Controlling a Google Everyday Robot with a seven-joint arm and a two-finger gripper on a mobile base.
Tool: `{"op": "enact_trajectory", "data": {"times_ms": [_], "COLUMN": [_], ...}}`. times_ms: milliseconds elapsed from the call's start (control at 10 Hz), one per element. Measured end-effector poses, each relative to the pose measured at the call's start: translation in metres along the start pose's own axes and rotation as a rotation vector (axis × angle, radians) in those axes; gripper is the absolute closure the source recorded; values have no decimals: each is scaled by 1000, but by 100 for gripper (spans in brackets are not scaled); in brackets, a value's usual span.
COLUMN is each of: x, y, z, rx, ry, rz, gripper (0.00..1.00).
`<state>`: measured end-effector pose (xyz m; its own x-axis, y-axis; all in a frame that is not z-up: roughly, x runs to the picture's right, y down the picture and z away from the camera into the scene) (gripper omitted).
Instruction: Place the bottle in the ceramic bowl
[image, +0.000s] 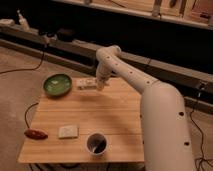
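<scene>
The whitish bottle (85, 84) lies sideways in my gripper (98, 85), just above the back edge of the wooden table (90, 115). The gripper is shut on the bottle's right end. The green ceramic bowl (57, 85) sits at the table's back left corner, a short gap to the left of the bottle, and nothing shows inside it. My white arm (160, 120) comes up from the lower right, bends over the table and points down at the bottle.
A pale square pad (68, 131) and a white cup (96, 143) with a dark inside stand near the front edge. A reddish-brown object (36, 134) lies at the front left corner. A low ledge (65, 47) runs behind the table; cables (22, 67) lie on the floor.
</scene>
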<state>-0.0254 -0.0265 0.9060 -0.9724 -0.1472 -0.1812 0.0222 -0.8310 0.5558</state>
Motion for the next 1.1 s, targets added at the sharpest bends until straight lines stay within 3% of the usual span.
{"op": "enact_trajectory", "data": {"times_ms": [800,1100], "x": [3,38], "y": [2,23], "z": [1,8], "rx": [-1,-3], "ry": [6,39], "rz": [-1,-53], "gripper": [89,89]}}
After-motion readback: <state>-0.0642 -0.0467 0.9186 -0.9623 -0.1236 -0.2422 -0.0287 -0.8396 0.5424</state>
